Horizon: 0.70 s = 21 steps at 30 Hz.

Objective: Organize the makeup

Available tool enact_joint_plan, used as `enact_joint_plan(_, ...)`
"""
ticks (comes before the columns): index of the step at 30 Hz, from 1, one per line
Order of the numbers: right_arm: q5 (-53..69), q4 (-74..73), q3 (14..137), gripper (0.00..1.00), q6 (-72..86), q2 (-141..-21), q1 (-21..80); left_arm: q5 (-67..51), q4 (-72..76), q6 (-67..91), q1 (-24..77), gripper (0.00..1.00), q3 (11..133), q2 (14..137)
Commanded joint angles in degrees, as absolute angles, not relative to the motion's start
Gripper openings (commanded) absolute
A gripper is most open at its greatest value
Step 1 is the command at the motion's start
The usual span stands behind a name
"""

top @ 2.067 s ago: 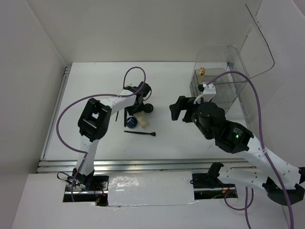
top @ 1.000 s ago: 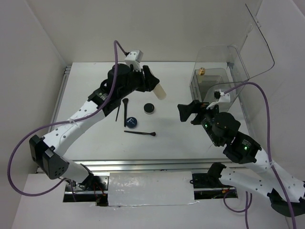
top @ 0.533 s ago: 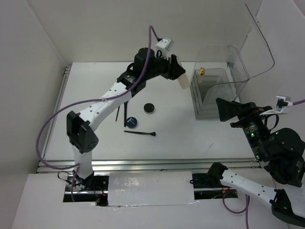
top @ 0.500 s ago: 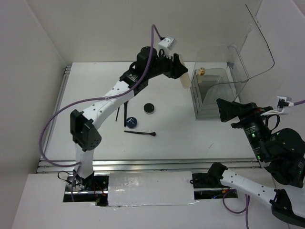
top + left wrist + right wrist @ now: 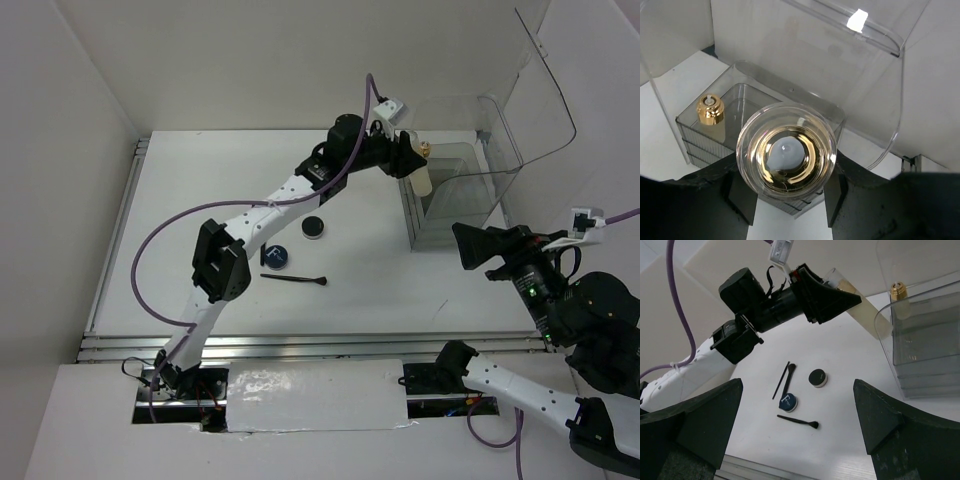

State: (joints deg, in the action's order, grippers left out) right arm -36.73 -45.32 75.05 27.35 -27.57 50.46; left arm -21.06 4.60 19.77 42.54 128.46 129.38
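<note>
My left gripper (image 5: pixel 410 162) is shut on a beige tube bottle (image 5: pixel 422 180) and holds it tilted in the air at the left rim of the tall clear box (image 5: pixel 470 195). In the left wrist view the bottle's round end (image 5: pixel 786 154) sits between my fingers (image 5: pixel 742 192), above the box. A second beige bottle with a gold cap (image 5: pixel 425 150) stands inside the box (image 5: pixel 710 110). A black compact (image 5: pixel 314 227), a dark-blue compact (image 5: pixel 275 257) and thin black brushes (image 5: pixel 295 279) lie on the table. My right gripper (image 5: pixel 468 248) is open and empty, right of them.
The clear box's hinged lid (image 5: pixel 545 90) stands open at the back right. Another brush and a pencil (image 5: pixel 255 238) lie left of the blue compact. The white table (image 5: pixel 180 200) has a rail along its left edge and white walls behind.
My left gripper lifted the beige bottle from among the makeup and carried it right to the clear box. My right arm drew back to the right.
</note>
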Motion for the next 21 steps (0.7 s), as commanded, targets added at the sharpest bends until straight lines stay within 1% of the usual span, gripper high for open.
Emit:
enact_joint_plan(1,-37.79,-46.24,74.53,1.00,26.28,-26.54,50.27,-19.01,17.66,18.03,44.99,0.00,129.65,124.56)
enact_joint_plan(3,-37.27,-45.44,73.40,1.00,26.11,-26.02,50.27,-17.15,18.98,15.56,45.61,0.00,126.22,122.88)
enact_joint_plan(7,-36.56,-44.65,72.34,1.00,25.67,-25.49,50.27,-16.26,13.64,15.20,45.88,0.00,131.30,124.10)
enact_joint_plan(9,-37.26,-43.77,71.20,1.00,25.32,-25.31,50.36,-14.08,13.10,14.42,46.32,0.00,128.34,122.18)
enact_joint_plan(10,-37.27,-43.33,70.84,1.00,24.88,-25.31,50.36,-12.50,13.10,13.72,46.93,0.00,126.06,118.69)
enact_joint_plan(11,-36.40,-42.55,70.58,1.00,24.53,-25.40,50.36,-9.26,13.53,12.67,47.19,0.00,121.16,116.56)
enact_joint_plan(13,-35.07,-40.79,70.49,1.00,23.56,-25.75,50.27,-7.30,12.93,11.96,47.37,0.00,115.96,111.04)
enact_joint_plan(18,-31.64,-35.61,67.33,1.00,19.34,-25.84,50.36,-1.41,9.41,7.92,47.29,0.00,111.19,102.32)
enact_joint_plan(21,-31.55,-32.88,66.10,1.00,18.81,-26.28,50.27,-0.26,5.63,6.51,47.29,0.00,111.44,100.82)
